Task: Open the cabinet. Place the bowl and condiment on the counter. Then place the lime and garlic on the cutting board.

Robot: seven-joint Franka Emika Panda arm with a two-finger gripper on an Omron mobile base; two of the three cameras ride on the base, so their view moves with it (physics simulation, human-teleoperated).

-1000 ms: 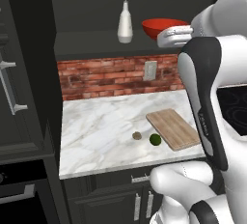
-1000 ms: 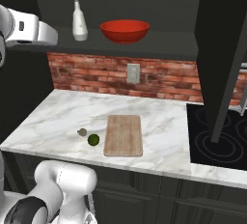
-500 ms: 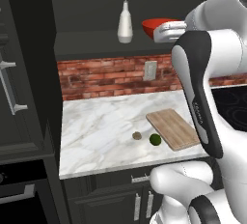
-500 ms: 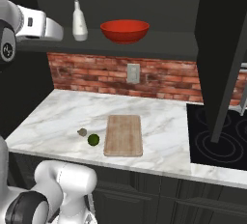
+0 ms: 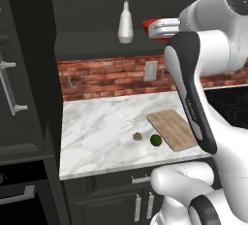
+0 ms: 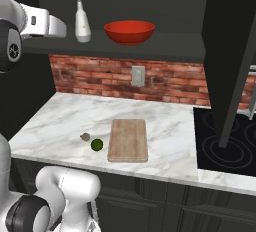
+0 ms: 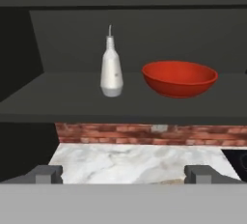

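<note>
The cabinet (image 7: 72, 97) stands open. On its shelf, upright, is the white condiment bottle (image 7: 111, 73) (image 5: 125, 23) (image 6: 82, 23), with the red bowl (image 7: 179, 78) (image 6: 129, 31) (image 5: 149, 24) just to its right. My gripper (image 7: 123, 175) (image 5: 154, 29) (image 6: 62, 28) is open and empty, level with the shelf and a short way in front of it, touching nothing. On the marble counter (image 5: 97, 132) (image 6: 60, 121) below lies the wooden cutting board (image 5: 172, 129) (image 6: 128, 139). The lime (image 5: 155, 140) (image 6: 96, 144) and the garlic (image 5: 138, 136) (image 6: 85, 136) lie on the marble beside the board.
An open dark cabinet door (image 6: 230, 51) hangs over the black stovetop (image 6: 225, 146) on the right. A tall dark side cabinet (image 5: 19, 73) borders the counter's left end. A brick backsplash with an outlet (image 6: 137, 76) runs behind the counter.
The hand has moved steadily closer to the cabinet shelf, toward the bottle and bowl. Its jaws stayed wide. The things on the shelf and counter have not moved.
</note>
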